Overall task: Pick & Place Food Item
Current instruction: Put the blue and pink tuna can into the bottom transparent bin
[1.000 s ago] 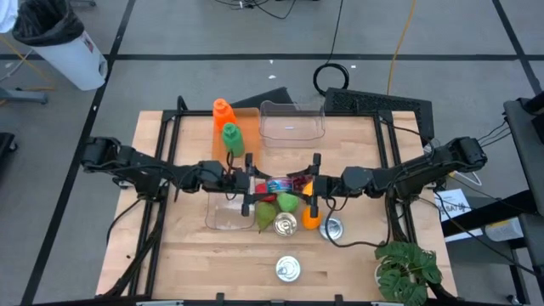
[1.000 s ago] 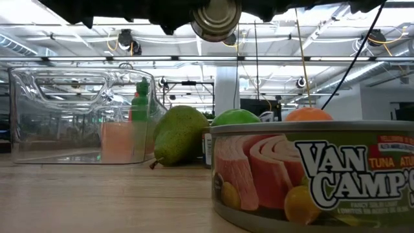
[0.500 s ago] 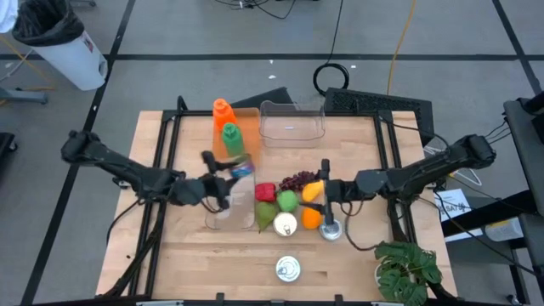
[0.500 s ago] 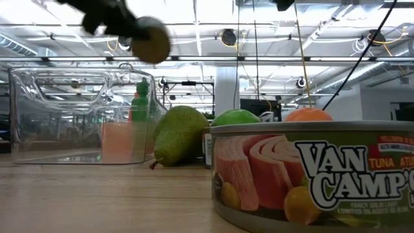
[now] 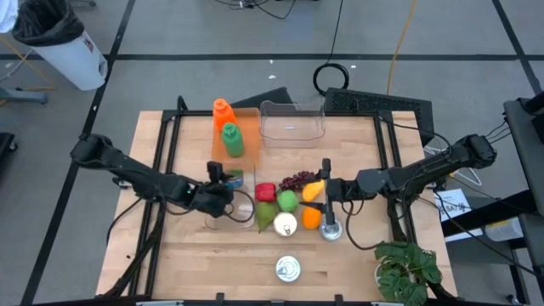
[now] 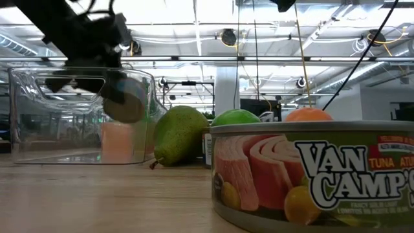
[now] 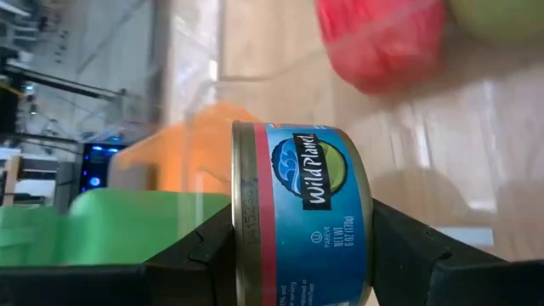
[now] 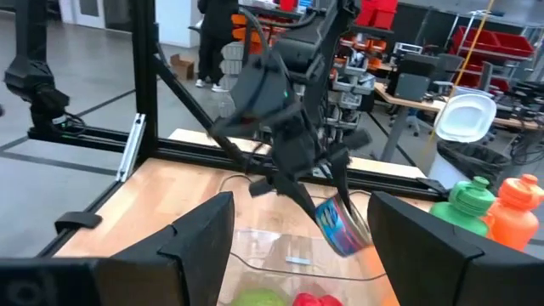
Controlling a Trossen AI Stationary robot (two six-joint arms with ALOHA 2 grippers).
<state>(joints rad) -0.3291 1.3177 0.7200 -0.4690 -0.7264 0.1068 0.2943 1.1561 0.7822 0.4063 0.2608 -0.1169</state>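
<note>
Our left gripper (image 7: 297, 255) is clamped on the tuna can (image 7: 297, 212), its round ends against the two fingers (axis running finger to finger), hanging just above the clear container (image 5: 228, 212) beside the pear (image 5: 267, 216). Our right gripper (image 5: 326, 197) waits spread and empty beyond the pear.
</note>
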